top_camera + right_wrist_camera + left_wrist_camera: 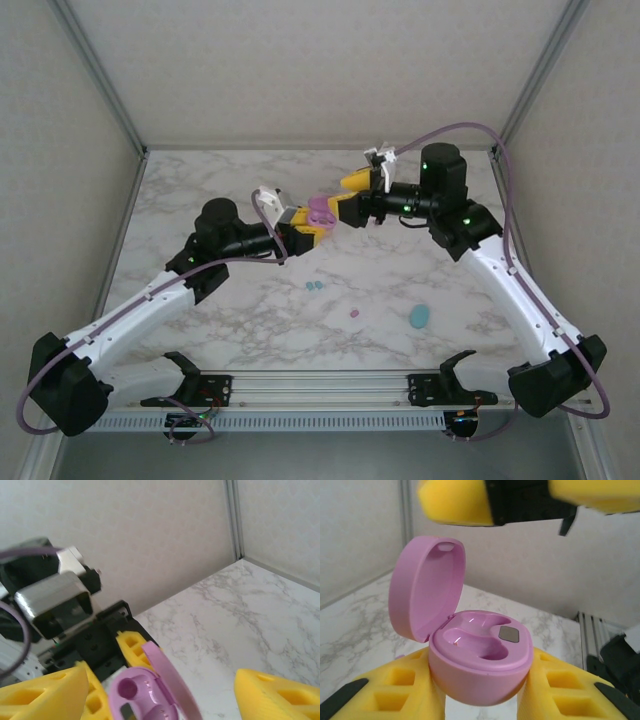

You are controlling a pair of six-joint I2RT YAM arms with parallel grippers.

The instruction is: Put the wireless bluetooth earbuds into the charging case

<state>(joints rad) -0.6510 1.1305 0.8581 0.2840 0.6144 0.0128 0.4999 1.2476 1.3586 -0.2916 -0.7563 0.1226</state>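
The buds lie loose on the counter (200, 200) in front of the arms: two teal buds (314, 285) side by side, and a pink bud (354, 313) a little nearer the right arm, with a closed teal case (419, 317) just to its right. Well apart from them and farther back, the purple case (480, 660) is held off the counter, clamped between the yellow fingers (395, 690) of the left pincer (313, 225). Its lid (427, 587) stands hinged open and upright. Both wells are bare and glossy, and a small grey rectangular patch (509, 634) sits at the rim of one; no writing can be made out on it. The right pincer (350, 197) faces the left one just above the open case, its jaws wide apart and gripping nothing, one finger (45, 695) on each side of the lid in its own wrist view.
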